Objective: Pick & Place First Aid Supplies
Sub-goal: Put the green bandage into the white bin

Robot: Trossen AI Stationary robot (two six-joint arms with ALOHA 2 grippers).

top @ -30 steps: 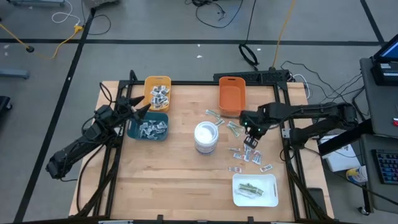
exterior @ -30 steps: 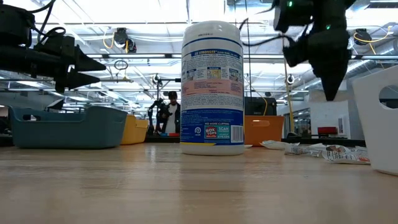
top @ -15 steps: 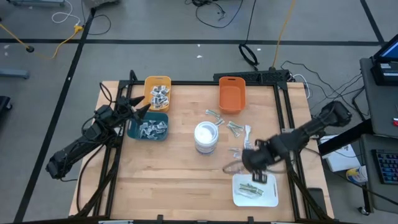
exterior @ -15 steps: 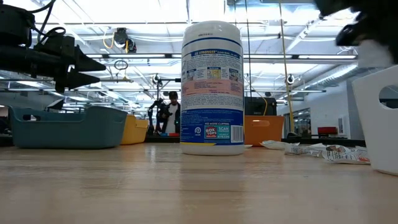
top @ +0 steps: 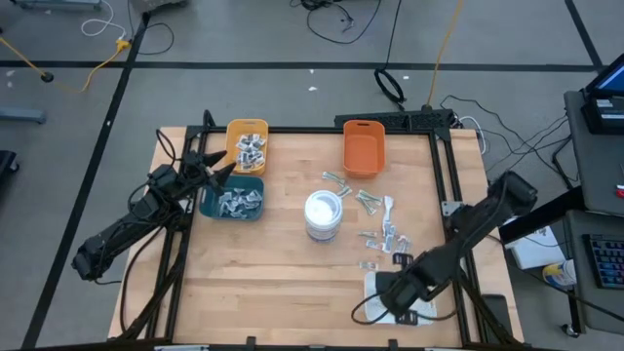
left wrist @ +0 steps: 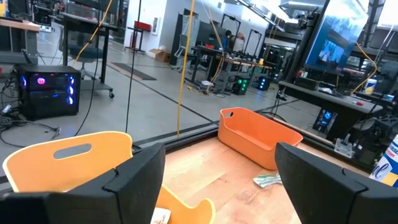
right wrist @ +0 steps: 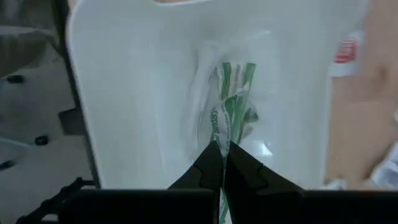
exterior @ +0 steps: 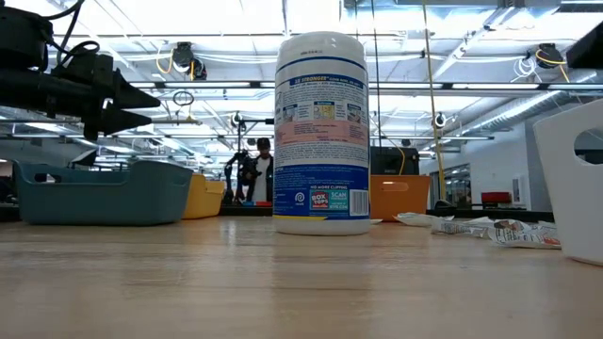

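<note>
Right gripper (right wrist: 222, 163), fingers clamped on a thin green-and-white strip packet (right wrist: 231, 106), hangs over the white rectangular tray (right wrist: 124, 93) at the bench's front edge.

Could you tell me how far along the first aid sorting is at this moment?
Partly done: packets already lie in the yellow bin, the teal bin and the white tray. In hand: the right tool, shut on a green-striped strip, is over that tray. Left: the loose packets on the table; the orange bin looks empty. The left tool waits by the teal bin.
</note>
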